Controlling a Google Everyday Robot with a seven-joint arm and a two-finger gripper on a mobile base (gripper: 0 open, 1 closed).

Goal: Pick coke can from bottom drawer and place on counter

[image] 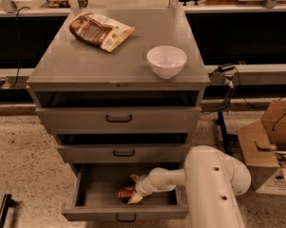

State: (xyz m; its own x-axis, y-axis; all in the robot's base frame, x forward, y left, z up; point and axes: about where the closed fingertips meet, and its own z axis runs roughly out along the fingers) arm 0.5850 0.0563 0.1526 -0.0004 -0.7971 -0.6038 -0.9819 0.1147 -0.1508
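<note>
Down low, the gripper (134,190) reaches sideways into the open bottom drawer (95,213) to get at the coke can (125,193), which sits right at its tip; I cannot tell if it grips the can. The can seems to lie on its side, its long way pointing at the gripper, and the counter (85,61) waits high above it
</note>
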